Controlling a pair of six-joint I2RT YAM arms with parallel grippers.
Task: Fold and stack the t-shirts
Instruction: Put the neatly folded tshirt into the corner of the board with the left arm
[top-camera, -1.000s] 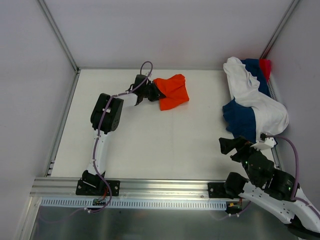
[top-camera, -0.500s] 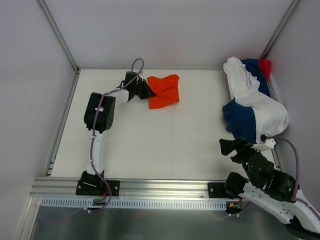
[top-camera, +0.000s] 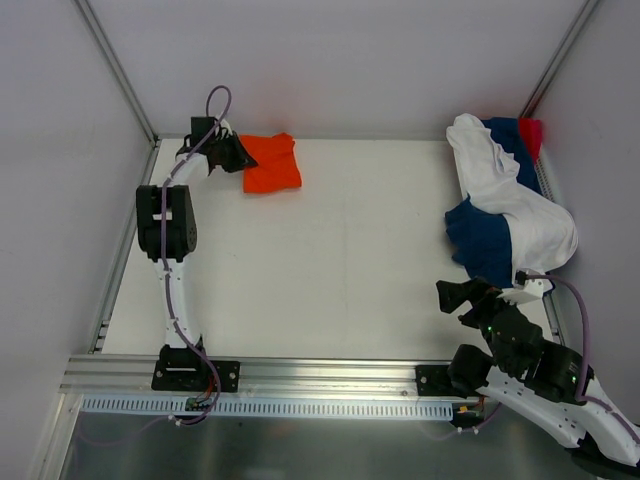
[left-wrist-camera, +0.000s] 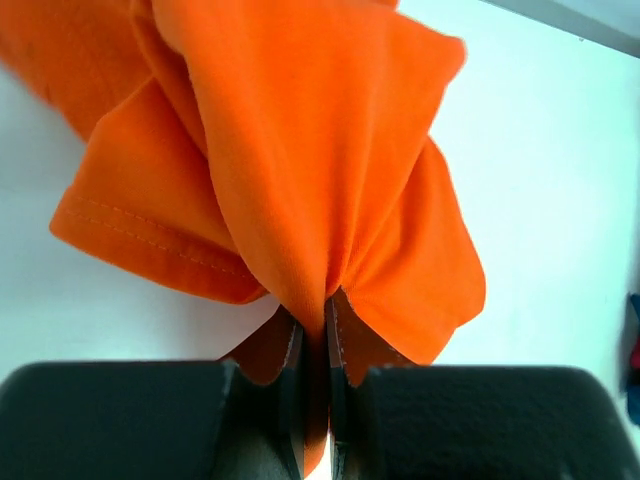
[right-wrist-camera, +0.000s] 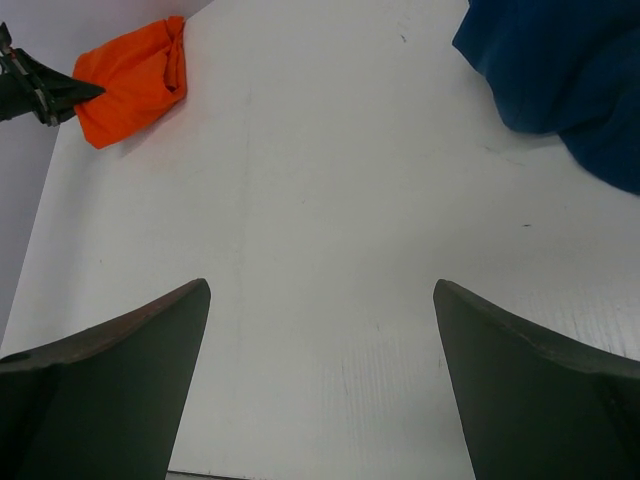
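The bright orange t-shirt (top-camera: 270, 163) lies bunched at the table's far left corner, and also shows in the right wrist view (right-wrist-camera: 130, 80). My left gripper (top-camera: 236, 156) is shut on its left edge; in the left wrist view the cloth (left-wrist-camera: 300, 150) is pinched between the jaws (left-wrist-camera: 314, 330). The white t-shirt (top-camera: 515, 195) lies draped over the navy blue one (top-camera: 482, 240) at the far right, with the red-pink one (top-camera: 531, 133) behind them. My right gripper (top-camera: 462, 296) is open and empty near the front right, over bare table (right-wrist-camera: 320, 290).
The white table (top-camera: 330, 270) is walled at the back and sides. A metal rail (top-camera: 300, 375) runs along the front edge. The navy cloth (right-wrist-camera: 560, 70) lies just right of my right gripper's path.
My left gripper has dragged the orange t-shirt from the middle back of the table left and back into the far left corner. The right arm has barely moved.
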